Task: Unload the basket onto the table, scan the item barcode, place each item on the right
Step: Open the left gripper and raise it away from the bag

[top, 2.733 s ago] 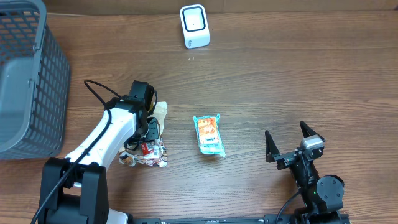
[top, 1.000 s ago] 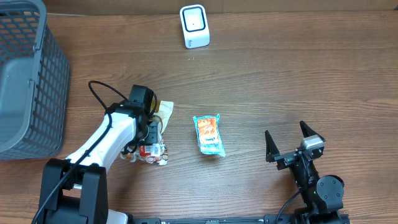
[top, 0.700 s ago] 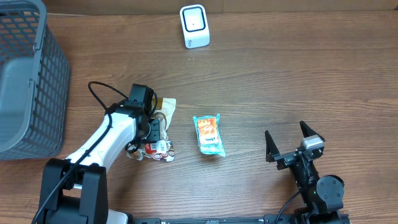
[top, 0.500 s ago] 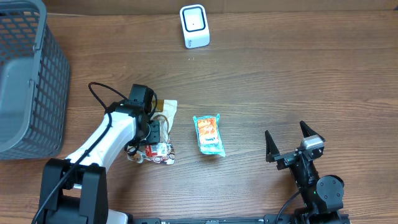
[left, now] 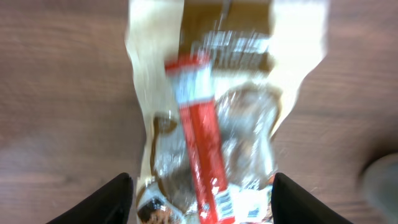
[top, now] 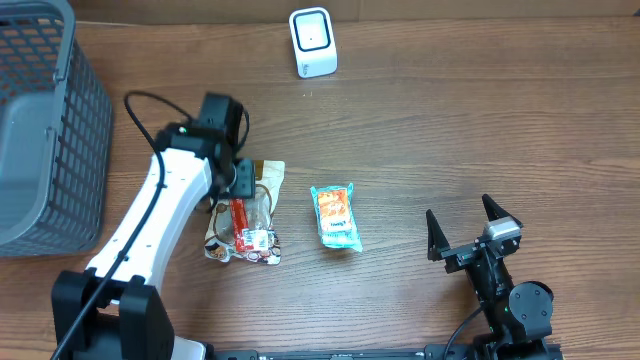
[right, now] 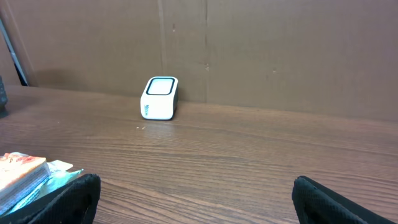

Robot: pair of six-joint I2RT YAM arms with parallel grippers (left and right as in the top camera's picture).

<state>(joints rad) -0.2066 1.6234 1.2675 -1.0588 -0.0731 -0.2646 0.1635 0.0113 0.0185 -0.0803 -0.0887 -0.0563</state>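
Observation:
A clear snack packet [top: 245,222] with a red strip and a small barcode label lies flat on the wooden table. My left gripper [top: 240,180] hovers over its far end, open, with nothing in it. In the left wrist view the packet [left: 211,124] fills the frame, blurred, and the left gripper [left: 208,202] has a black finger showing on each side of its near end. An orange and teal packet [top: 336,216] lies in the middle of the table. The white scanner [top: 312,42] stands at the back. My right gripper [top: 468,232] rests open at the front right.
A grey mesh basket [top: 40,130] stands at the far left. In the right wrist view the scanner [right: 160,98] stands before a brown cardboard wall, and the orange packet [right: 22,174] shows at the left edge.
My left gripper has opened and let go of the clear packet, which now lies flat. The left arm has drawn back toward the far side of the table. The right arm is still.

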